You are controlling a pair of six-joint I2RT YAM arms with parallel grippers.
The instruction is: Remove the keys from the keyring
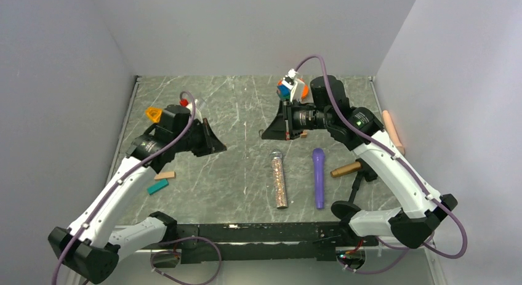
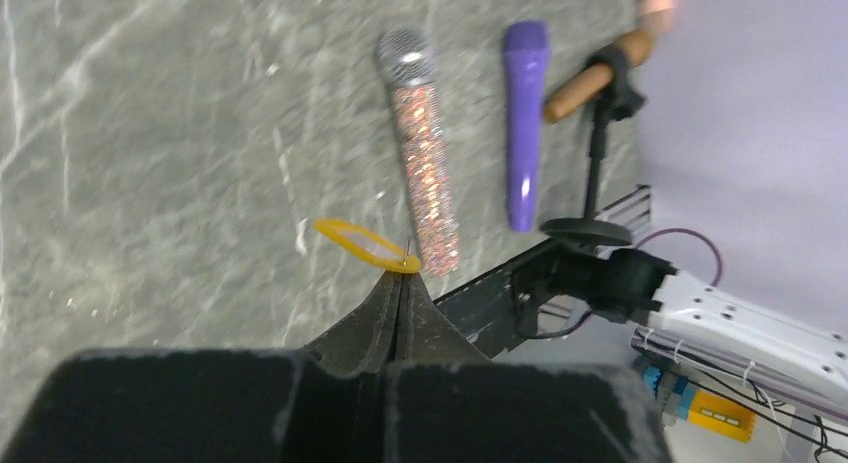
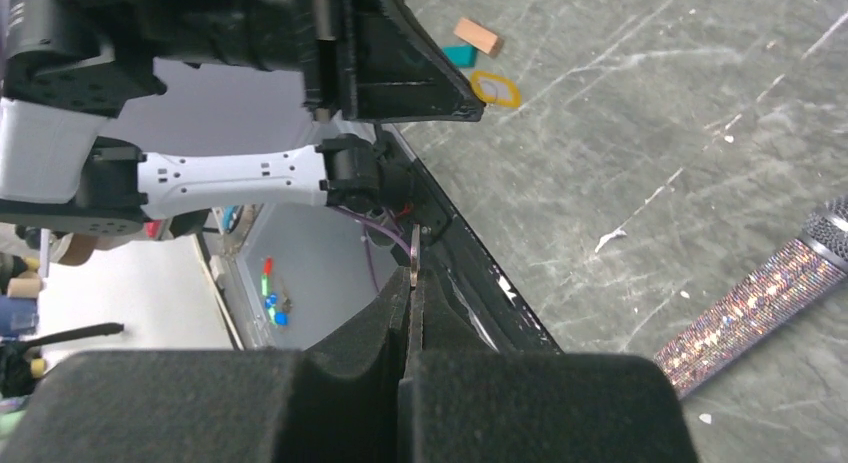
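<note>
Now | left gripper (image 2: 400,275) clamped on the rim of the flat yellow key (image 2: 360,241), clear of the table (image 2: 150,133) | right gripper (image 3: 412,280) pinches a thin grey sliver edge-on, likely the keyring (image 3: 414,249) | both judged light, stiff, slippery: you should grip flat faces, near an edge.

Three microphones: glittery microphone (image 1: 280,180), purple microphone (image 1: 318,177), brown microphone (image 1: 346,169). Two small blocks: tan block (image 1: 164,175), teal block (image 1: 157,186). One yellow key (image 2: 365,245). One thin metal ring (image 3: 415,255). One multicoloured ball (image 1: 284,90).
</note>
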